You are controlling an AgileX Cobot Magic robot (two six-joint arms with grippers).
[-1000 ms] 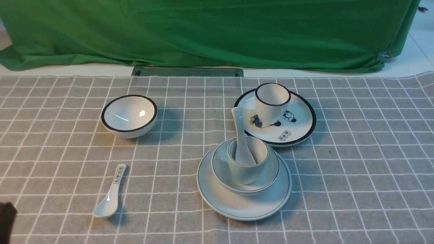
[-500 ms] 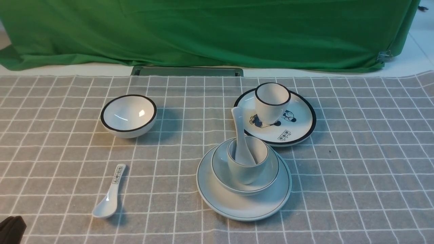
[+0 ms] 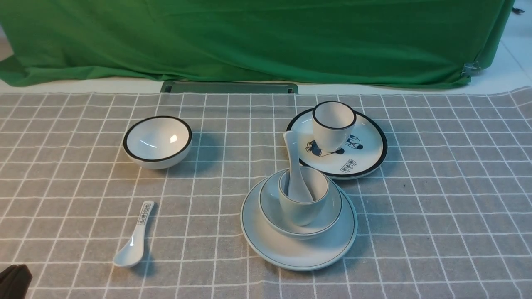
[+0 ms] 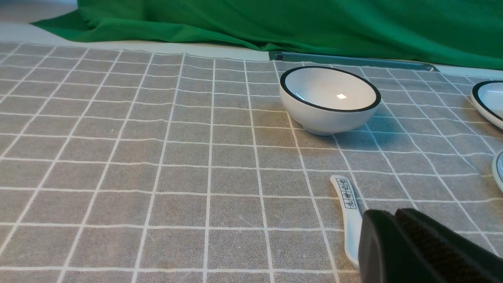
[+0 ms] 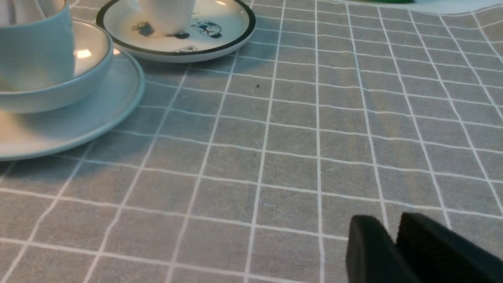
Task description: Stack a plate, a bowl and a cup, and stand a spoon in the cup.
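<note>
- Tabletop (image 3: 436, 216): covered by a grey cloth with a white grid; it fills the lower two thirds of the front view. A green drape (image 3: 257, 37) spans the top of the frame.
- Plate (image 3: 291, 249): lies flat on the tabletop, lower centre of the front view. It carries the rest of the stack.
- Black-rimmed plate (image 3: 365, 158): sits just above and right of the stack in the front view, close to the plate's rim. Cartoon figures are printed on it.
- Bowl (image 3: 324, 216): seated upright on the plate, roughly centred.
- Black-rimmed bowl (image 3: 158, 142): stands alone at left of centre in the front view, well apart from the stack.
- Cup (image 3: 301, 207): stands upright inside the bowl.
- Black-rimmed cup (image 3: 333, 124): stands on the black-rimmed plate.
- Spoon (image 3: 294, 166): stands in the cup, scoop down, handle leaning up and to the left above the cup rim.
- Printed spoon (image 3: 135, 236): lies flat at lower left of the front view, scoop toward the bottom edge.
- My left gripper (image 4: 397, 220): low at the lower right of its wrist view, just beside the printed spoon's handle. Jaws pressed together, grasping nothing.
- My right gripper (image 5: 393, 232): at the bottom edge of its wrist view, over bare cloth, well apart from the stack. Jaws partly open, empty.
</note>
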